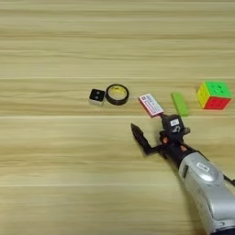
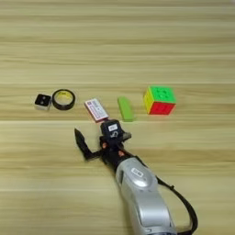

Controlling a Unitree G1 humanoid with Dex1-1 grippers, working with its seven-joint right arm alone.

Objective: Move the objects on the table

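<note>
Along one row on the table (image 1: 55,151), left to right: black die (image 1: 97,96), black ring (image 1: 116,94), red-and-white box (image 1: 150,104), green bar (image 1: 180,103), cube (image 1: 214,95). Just below the box, jaws (image 1: 151,126) spread wide, holding nothing, one finger (image 1: 139,136) out left.

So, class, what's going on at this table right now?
The robot's right arm reaches in with its claw open, holding nothing, just in front of the red-and-white box. The box lies in a row on the table with a small black-and-white block, a black ring, a green bar and a puzzle cube.
</note>
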